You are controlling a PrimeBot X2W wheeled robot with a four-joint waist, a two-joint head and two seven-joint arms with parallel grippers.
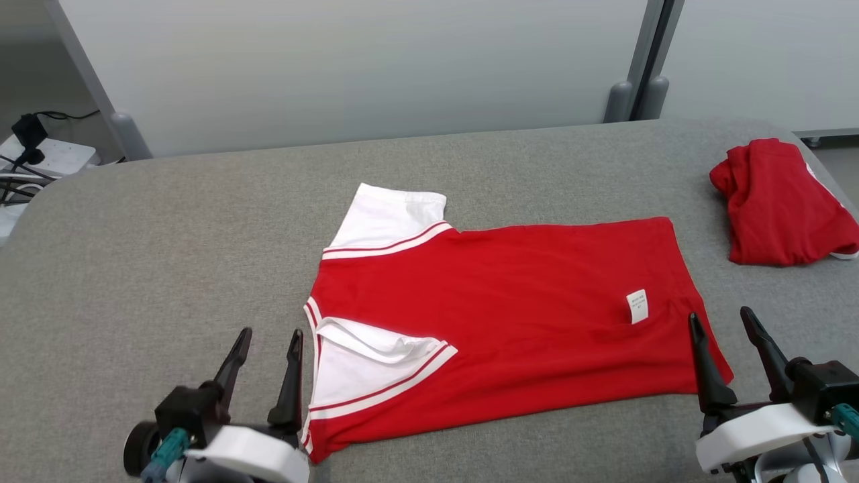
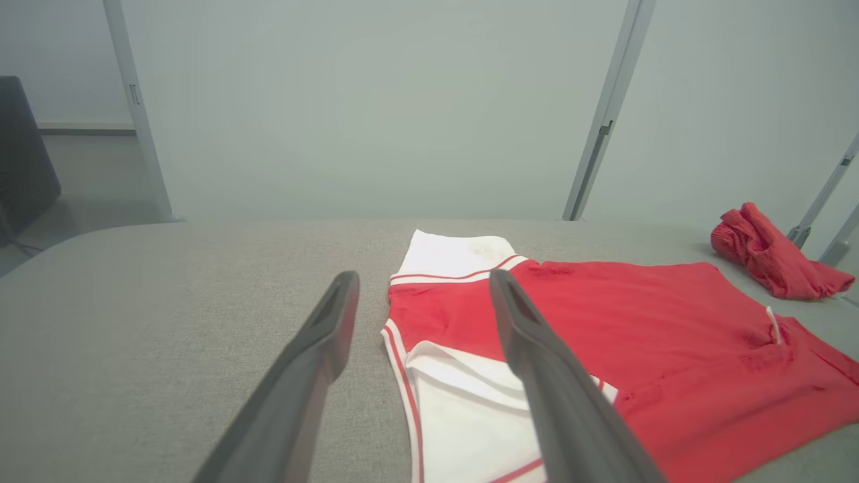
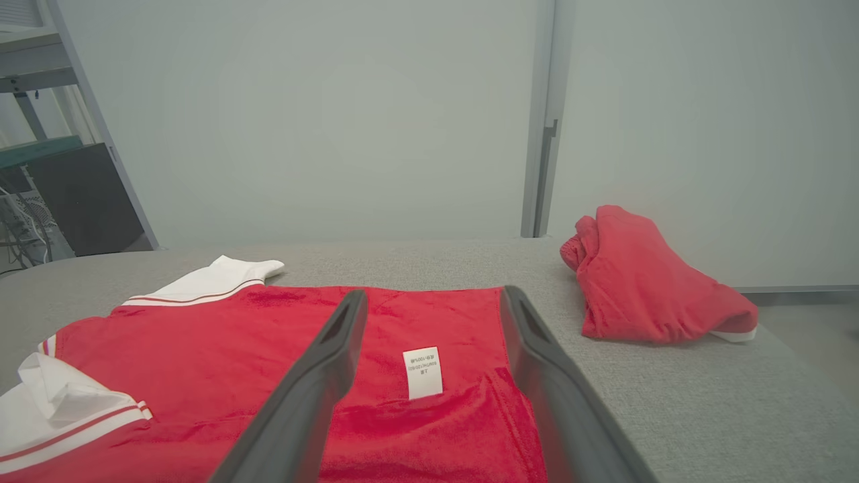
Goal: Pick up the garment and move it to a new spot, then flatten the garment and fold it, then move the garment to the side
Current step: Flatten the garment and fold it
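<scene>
A red, white-sleeved fabric shirt (image 1: 510,302) is laid flat. Its near corners are flanked by the left gripper (image 1: 270,333) and right gripper (image 1: 719,314), both spread wide

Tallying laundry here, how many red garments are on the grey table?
2. A red shirt with white sleeves lies spread flat mid-table; a bunched red garment sits at the far right edge. Another could be hidden inside the bunch.
</scene>
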